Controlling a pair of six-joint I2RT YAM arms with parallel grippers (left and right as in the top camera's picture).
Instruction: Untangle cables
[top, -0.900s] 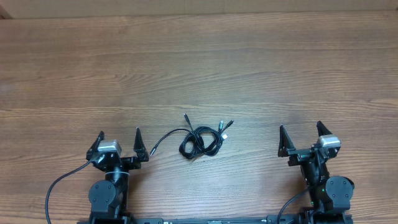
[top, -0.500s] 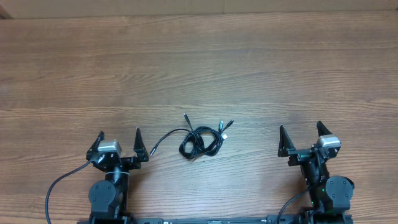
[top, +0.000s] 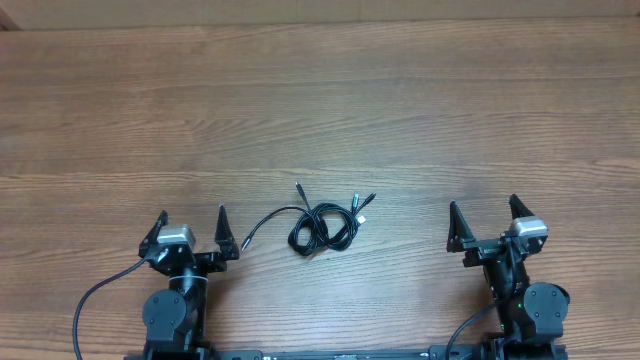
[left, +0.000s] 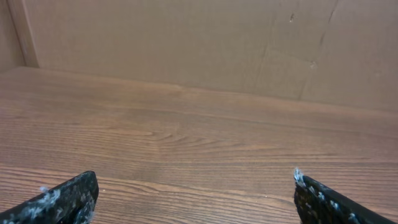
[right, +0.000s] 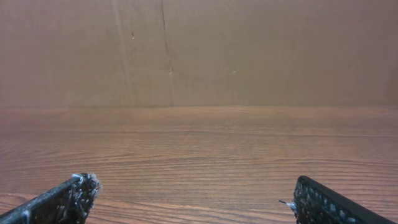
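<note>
The cables (top: 322, 228) lie in a small black tangle of loops on the wooden table, near its front middle in the overhead view. One strand runs left to a plug end (top: 243, 243); other plug ends, one white-tipped, point up and right. My left gripper (top: 192, 214) is open and empty, to the left of the tangle. My right gripper (top: 482, 209) is open and empty, well to the right of it. Both wrist views (left: 194, 186) (right: 189, 186) show only spread fingertips over bare wood; the cables are out of view there.
A brown cardboard wall (left: 186, 43) stands along the table's far edge, also seen in the right wrist view (right: 249, 50). A thick black arm wire (top: 95, 295) curves at the front left by the left arm's base.
</note>
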